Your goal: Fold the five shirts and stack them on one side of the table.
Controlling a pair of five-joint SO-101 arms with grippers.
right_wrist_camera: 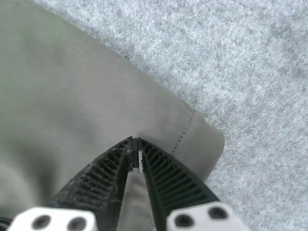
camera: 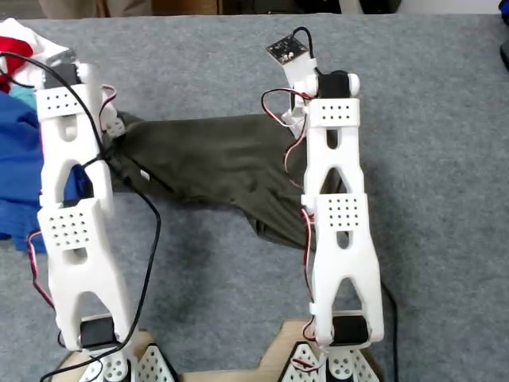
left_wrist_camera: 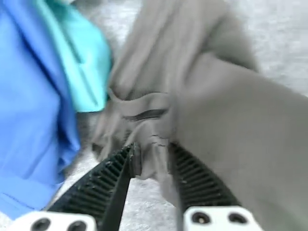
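A dark olive shirt [camera: 215, 163] lies bunched across the middle of the grey table between my two arms. In the left wrist view my left gripper [left_wrist_camera: 150, 161] is partly open around a fold of the olive shirt [left_wrist_camera: 216, 110] near its collar. My right gripper [right_wrist_camera: 134, 154] is shut on the olive shirt [right_wrist_camera: 72, 106] close to a hemmed sleeve edge. From above, the left arm [camera: 71, 183] stands at the shirt's left end and the right arm [camera: 334, 183] at its right end.
A pile of shirts sits at the table's left edge: blue [camera: 17, 167], teal [camera: 24, 97], white [camera: 24, 44] and red [camera: 6, 79]. In the left wrist view the blue shirt [left_wrist_camera: 29, 110] and teal shirt [left_wrist_camera: 77, 62] lie beside the olive one. Grey felt [camera: 445, 159] lies bare to the right.
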